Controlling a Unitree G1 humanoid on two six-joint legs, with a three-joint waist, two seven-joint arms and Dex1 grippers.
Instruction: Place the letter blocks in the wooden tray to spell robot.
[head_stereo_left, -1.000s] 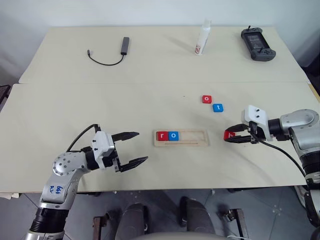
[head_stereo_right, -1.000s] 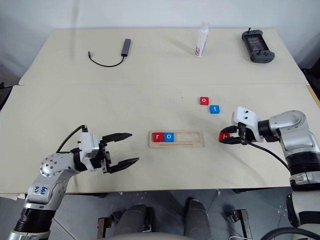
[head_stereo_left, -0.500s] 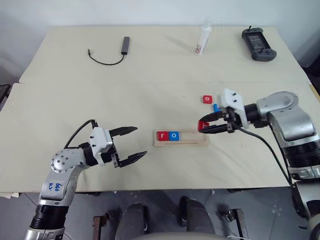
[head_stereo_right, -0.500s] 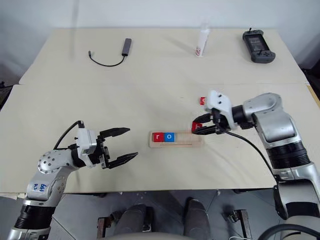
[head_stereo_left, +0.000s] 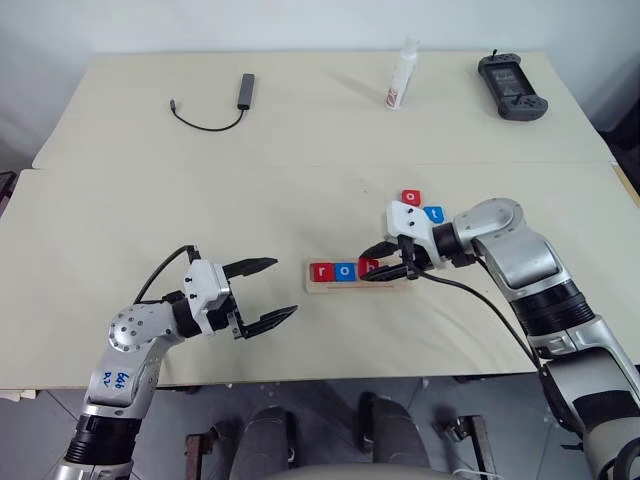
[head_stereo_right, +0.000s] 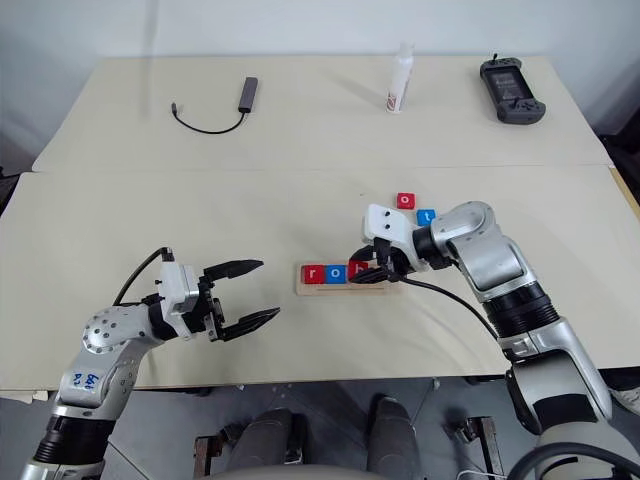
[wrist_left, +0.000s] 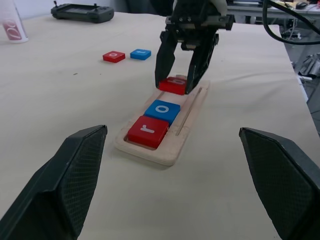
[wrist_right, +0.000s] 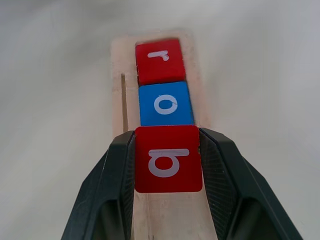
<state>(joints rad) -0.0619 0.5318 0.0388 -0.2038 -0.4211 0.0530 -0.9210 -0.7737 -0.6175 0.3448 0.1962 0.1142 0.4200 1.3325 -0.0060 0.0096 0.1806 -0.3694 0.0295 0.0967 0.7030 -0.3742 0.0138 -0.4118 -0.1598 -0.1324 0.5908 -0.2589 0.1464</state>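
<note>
Here my right gripper (wrist_right: 168, 165) is clenched on the red "b" block (wrist_right: 168, 158), one black finger pressed against each side of it, and I hold it over the wooden tray (head_stereo_left: 393, 285), just to the right of the blue "o" block (wrist_right: 165, 103) already seated there. Beyond that blue block in the same row lies the red "r" block (wrist_right: 160, 61), at the tray's end on my left; the two touch edge to edge, and the held block sits at the third place, whether resting in the groove or just above it I cannot tell. The part of the tray to my right of the held block is bare wood. Past the tray, on the far side and a little to my right, the red "o" block (head_stereo_left: 411, 197) and the blue "t" block (head_stereo_left: 434, 213) lie on the table (head_stereo_left: 120, 230), just beside each other and apart from the tray. My left gripper (head_stereo_left: 267, 290) hovers over the table to my left of the tray, its two fingers spread wide with nothing between them, pointing toward the tray but well clear of it.
</note>
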